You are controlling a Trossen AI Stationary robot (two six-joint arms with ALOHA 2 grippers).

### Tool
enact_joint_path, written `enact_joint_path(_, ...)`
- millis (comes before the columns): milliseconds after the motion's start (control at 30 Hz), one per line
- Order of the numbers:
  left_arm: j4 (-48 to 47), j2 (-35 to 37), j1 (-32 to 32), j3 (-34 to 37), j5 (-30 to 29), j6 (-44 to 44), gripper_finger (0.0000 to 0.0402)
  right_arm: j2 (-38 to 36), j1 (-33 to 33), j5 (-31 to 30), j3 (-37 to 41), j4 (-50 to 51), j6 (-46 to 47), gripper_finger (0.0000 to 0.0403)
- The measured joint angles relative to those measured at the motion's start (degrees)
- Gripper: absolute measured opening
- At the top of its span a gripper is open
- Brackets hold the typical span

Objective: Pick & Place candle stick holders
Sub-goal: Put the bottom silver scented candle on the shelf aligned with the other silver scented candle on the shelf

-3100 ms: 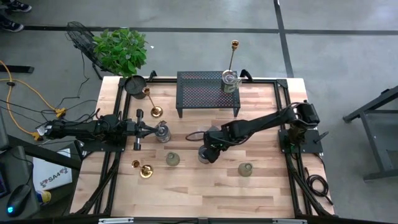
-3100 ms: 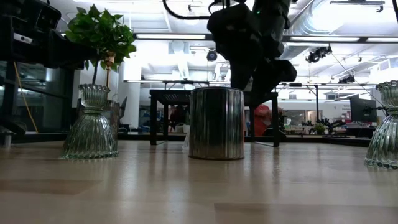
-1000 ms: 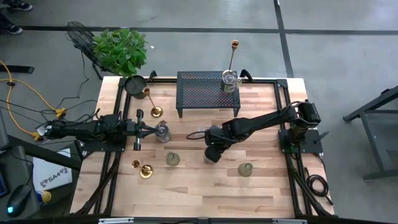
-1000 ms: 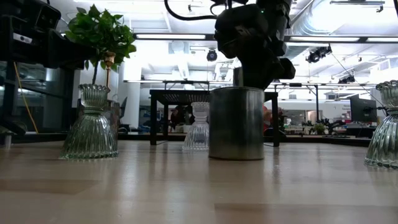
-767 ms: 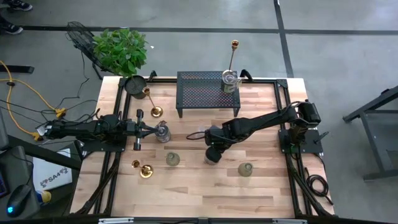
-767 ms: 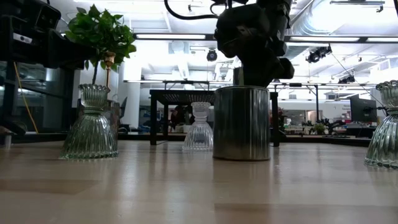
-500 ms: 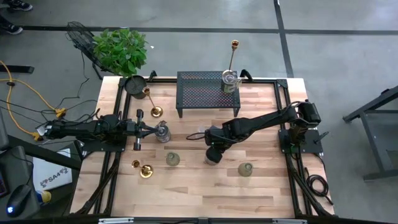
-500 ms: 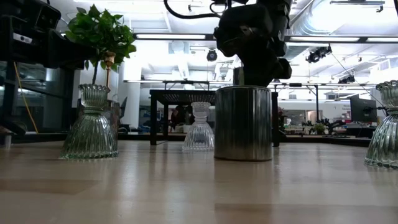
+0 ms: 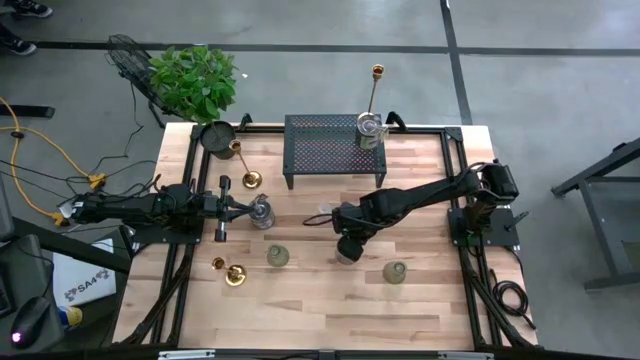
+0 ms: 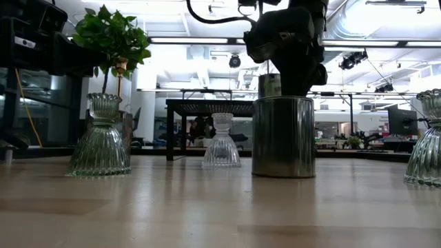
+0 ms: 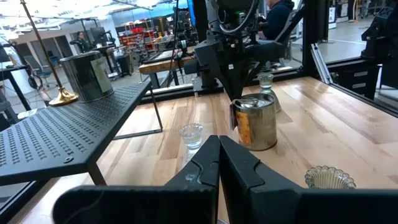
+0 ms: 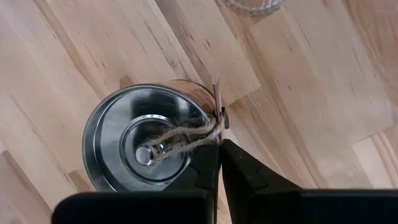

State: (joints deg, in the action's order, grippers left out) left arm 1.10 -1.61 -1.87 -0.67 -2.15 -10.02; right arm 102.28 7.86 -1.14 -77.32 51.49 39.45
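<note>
A silvery tin cup (image 9: 347,250) with twine and a paper tag stands mid-table, and my right gripper (image 12: 219,144) is shut at its rim from above. In the low view the tin (image 10: 282,136) has its base on the wood. My left gripper (image 11: 219,152) rests shut and level at the table's left, touching nothing. A clear glass cup (image 9: 322,215) and two greenish ones (image 9: 277,256) (image 9: 395,271) stand around the tin. A gold candlestick (image 9: 375,95) and another tin (image 9: 370,130) stand on the rack. My right gripper pinches the tin at its rim (image 12: 214,124), where the twine and the tag cross it. The fingers come from above, pointing steeply down. Their tips hide whether the wall, the twine or the tag lies between them. The tin stays upright, base at the table.
A black mesh rack (image 9: 335,150) stands at the far middle, a black pot (image 9: 218,137) and a plant (image 9: 195,80) at the far left. Two gold candlesticks (image 9: 245,165) (image 9: 232,270) are on the left side. A cup (image 9: 262,212) sits just beyond my left gripper's tips.
My right gripper has moved a little toward the table's right edge, shut on the tin. The tin has slid along with it across the wood, upright, away from the clear glass cup behind it.
</note>
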Motion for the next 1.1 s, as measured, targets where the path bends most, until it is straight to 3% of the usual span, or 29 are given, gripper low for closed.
enact_joint_path(200, 0.0, 0.0, 0.0, 0.0, 0.0, 0.0, 0.0000, -0.1, 0.0, 0.0, -0.3, 0.4, -0.7, 0.0004)
enact_joint_path(633, 0.0, 0.0, 0.0, 0.0, 0.0, 0.0, 0.0000, -0.1, -1.5, 0.0, -9.3, 7.9, -6.3, 0.0004)
enact_joint_path(1100, 0.0, 0.0, 0.0, 0.0, 0.0, 0.0, 0.0000, -0.3, -9.9, -3.8, -25.1, 14.0, -14.6, 0.0004)
